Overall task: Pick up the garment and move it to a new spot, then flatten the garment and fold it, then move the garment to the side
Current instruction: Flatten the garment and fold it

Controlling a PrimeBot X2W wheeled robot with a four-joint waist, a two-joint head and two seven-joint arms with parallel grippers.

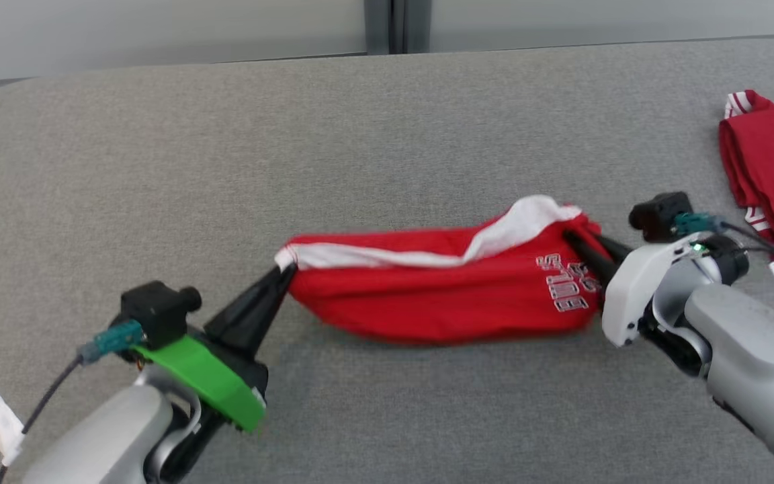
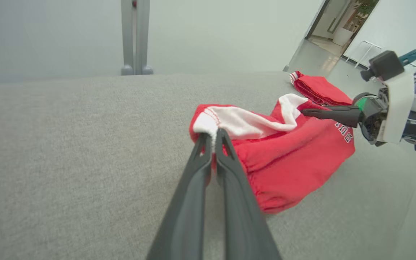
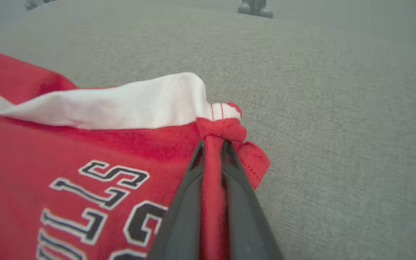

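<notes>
Head view: the table (image 1: pixel 387 121) carries the garment (image 1: pixel 441 296) about midway across, nearer the front edge than the back. It is strung between both arms, its long axis running left to right, parallel to that edge, and its middle sags. A second red garment (image 1: pixel 770 175) lies at the right edge, well apart. The left fingers (image 1: pixel 252 312) are clenched on the white-trimmed left end. The right fingers (image 1: pixel 585 255) pinch a red fold at the right end, beside the lettering. Each arm holds its nearer end, so flattening likely turns on pulling apart along that axis.
</notes>
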